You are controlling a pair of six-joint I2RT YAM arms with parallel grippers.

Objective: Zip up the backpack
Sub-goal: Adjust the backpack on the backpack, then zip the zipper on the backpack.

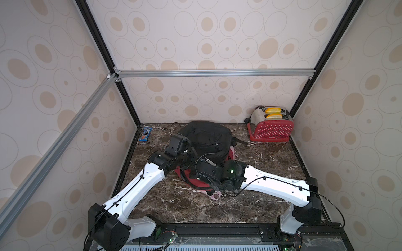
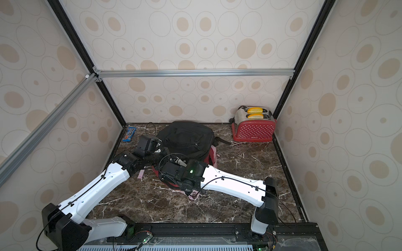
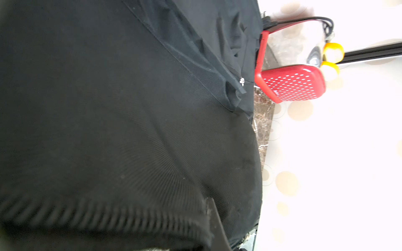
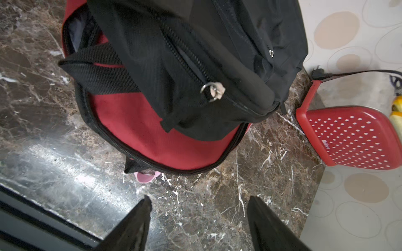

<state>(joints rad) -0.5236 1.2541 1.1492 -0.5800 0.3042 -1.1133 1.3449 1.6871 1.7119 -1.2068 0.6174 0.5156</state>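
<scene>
**A:** While the left gripper [image 1: 189, 155] is clamped tight, on a fold of the backpack [image 1: 206, 137] by the look of it, the right gripper [image 4: 199, 219] hangs spread over bare marble, holding nothing.

**B:** Where's the bag?

**A:** Back centre of the table [image 1: 272, 165], lying flat. Its near end rests on a red bag [image 4: 141, 130]. Can't tell if that's 1 bag or 2. The zipper slider [image 4: 214, 92] sits part-way along, and the teeth gape on 1 side of it.

**B:** Risks?

**A:** 3, I'd say.
1. The slider is small with a thin ring, so the jaws could close on cloth or slip off.
2. If the left hold is weak, the whole bag drags instead of the zipper running.
3. Slack fabric along the track could catch in the teeth.

Also, the 2 wrists are crowded over the same end, so a bump is possible.

**B:** Anything in the way?

**A:** The black carry strap [image 4: 97, 71] lies just beside the slider and is easy to snag. A pink thing [image 4: 144, 177] pokes out from under the red bag. The toaster [image 1: 270, 128] is in the back right corner, and its cord [image 4: 348, 72] ends near the backpack. The candy packet [image 1: 145, 134] is back left, well apart. Neither blocks the pull.
</scene>
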